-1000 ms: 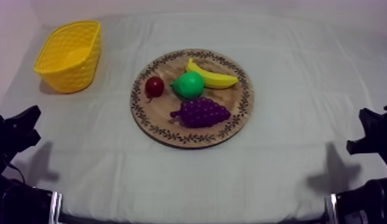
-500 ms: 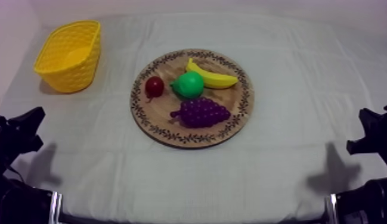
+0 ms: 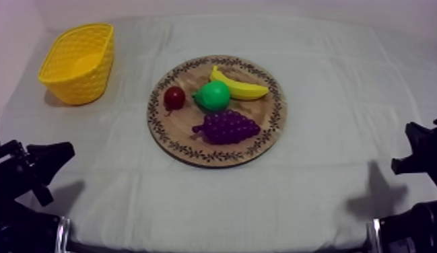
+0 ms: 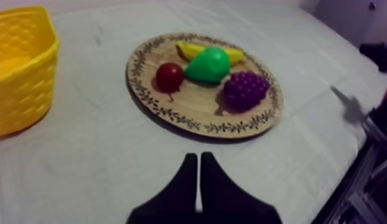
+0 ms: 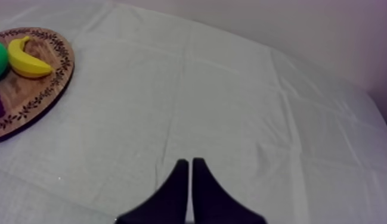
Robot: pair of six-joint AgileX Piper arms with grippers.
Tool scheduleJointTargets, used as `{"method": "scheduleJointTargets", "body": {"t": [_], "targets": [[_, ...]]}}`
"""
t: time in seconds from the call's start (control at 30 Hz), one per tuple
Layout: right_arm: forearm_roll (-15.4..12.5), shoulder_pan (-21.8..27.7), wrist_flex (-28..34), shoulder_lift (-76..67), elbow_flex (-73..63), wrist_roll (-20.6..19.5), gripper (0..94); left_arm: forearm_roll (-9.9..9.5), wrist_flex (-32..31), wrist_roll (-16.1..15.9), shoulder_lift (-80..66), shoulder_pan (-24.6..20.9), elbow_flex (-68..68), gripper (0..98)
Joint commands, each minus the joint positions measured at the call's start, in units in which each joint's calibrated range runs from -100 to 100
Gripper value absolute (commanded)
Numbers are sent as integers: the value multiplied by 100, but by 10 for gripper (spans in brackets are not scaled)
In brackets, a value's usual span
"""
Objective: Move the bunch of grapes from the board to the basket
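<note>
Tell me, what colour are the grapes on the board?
Purple. The grapes on the wooden board show best in the top view.

- The top view looks down at a slant over the table under a grey-white cloth (image 3: 315, 182), taking in the round wooden board with a patterned rim (image 3: 174, 128) and the yellow woven basket (image 3: 79, 84).
- The left wrist view rides low behind the left gripper (image 4: 198, 158), facing both from close by.
- The right wrist view, low behind the right gripper (image 5: 190, 162), shares the board's edge with them.
</note>
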Motion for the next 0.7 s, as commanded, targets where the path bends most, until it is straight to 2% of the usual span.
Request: {"method": "scheduleJointTargets", "body": {"t": [0.0,0.17,0.27,0.4,0.67], "targets": [[-2,2,0,0,-4,0,3,311,-19,-524,282,-193,-9,0],[-2,2,0,0,-4,2,3,1046,-4,-1335,967,-572,-133,0],[-2,2,0,0,-4,2,3,1304,187,-1631,1428,-726,-410,0],[-2,2,0,0,-4,2,3,1415,609,-1795,2108,-864,-1023,0],[-2,2,0,0,-4,2,3,1387,1534,-2024,3514,-881,-2455,0]]}}
